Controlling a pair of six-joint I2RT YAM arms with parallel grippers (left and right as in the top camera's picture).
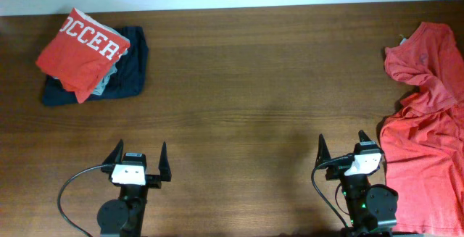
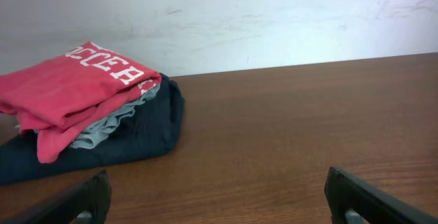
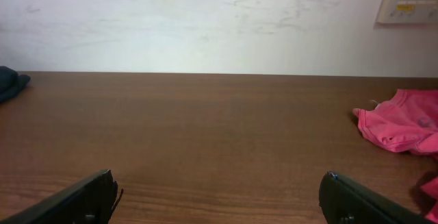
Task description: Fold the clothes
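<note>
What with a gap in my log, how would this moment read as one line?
left gripper: open, empty | right gripper: open, empty | folded red T-shirt: atop far-left pile | coral T-shirts: unfolded, right edge

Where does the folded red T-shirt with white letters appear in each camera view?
Overhead: the folded red T-shirt lies top left.
Left wrist: the T-shirt is at the left.
Right wrist: not in it.
Shared landmark: the dark navy garment beneath it, whose edge shows far left in the right wrist view.
</note>
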